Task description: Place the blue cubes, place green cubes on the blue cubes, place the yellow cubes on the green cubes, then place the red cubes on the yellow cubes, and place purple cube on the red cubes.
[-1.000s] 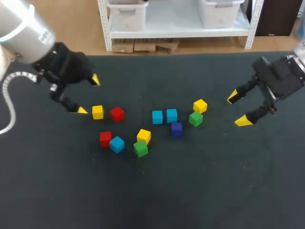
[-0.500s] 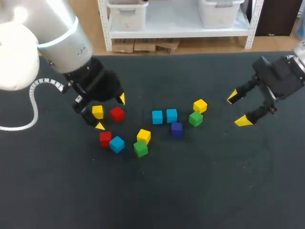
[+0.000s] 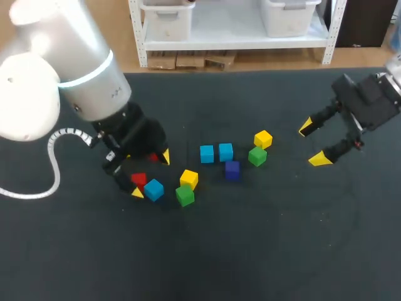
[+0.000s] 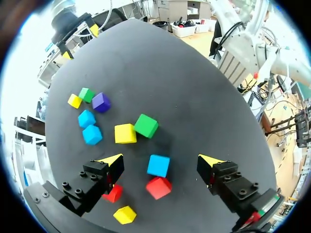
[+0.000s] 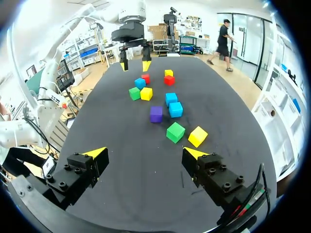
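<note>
Dark table (image 3: 282,251), cubes scattered mid-surface. Head view: left gripper (image 3: 150,174) spread wide over a blue cube (image 3: 153,189) and a red cube (image 3: 138,180); yellow cube (image 3: 188,179) touching green cube (image 3: 185,195) just beside. Right gripper (image 3: 315,143) splayed too, empty, well apart from the purple cube (image 3: 232,169). Left wrist view: blue and red cube between the parted fingers, neither touched. Right wrist view: fingers apart, cubes well ahead.
</note>
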`<state>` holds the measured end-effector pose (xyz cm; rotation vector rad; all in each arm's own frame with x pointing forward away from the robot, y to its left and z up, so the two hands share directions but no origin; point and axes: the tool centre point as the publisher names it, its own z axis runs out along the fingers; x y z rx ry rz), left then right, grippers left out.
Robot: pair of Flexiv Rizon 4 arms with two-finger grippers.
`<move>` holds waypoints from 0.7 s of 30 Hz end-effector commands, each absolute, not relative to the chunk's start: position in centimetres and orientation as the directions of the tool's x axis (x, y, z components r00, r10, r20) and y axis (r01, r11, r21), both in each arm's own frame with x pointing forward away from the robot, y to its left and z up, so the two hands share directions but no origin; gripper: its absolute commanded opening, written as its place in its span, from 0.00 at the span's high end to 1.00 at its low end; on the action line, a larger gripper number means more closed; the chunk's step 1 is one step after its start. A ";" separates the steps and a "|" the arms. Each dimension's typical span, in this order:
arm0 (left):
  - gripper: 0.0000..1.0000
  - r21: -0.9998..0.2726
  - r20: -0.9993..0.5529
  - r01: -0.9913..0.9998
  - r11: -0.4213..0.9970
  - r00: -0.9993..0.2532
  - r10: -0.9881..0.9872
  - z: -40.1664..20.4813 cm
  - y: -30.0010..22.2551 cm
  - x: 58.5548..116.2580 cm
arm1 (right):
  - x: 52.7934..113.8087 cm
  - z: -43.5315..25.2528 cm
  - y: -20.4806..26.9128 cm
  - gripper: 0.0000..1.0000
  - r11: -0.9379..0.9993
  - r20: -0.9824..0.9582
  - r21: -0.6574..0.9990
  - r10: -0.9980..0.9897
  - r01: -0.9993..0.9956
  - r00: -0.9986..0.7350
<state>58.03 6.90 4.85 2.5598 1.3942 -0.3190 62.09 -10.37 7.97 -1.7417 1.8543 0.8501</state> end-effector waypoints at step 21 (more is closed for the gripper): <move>0.00 -0.027 -0.260 0.860 -0.510 0.486 0.834 -0.1 7.9 60.8 | 62.1 7.9 -10.4 0.00 0.009 -0.698 0.128 -0.709 -0.992 -0.096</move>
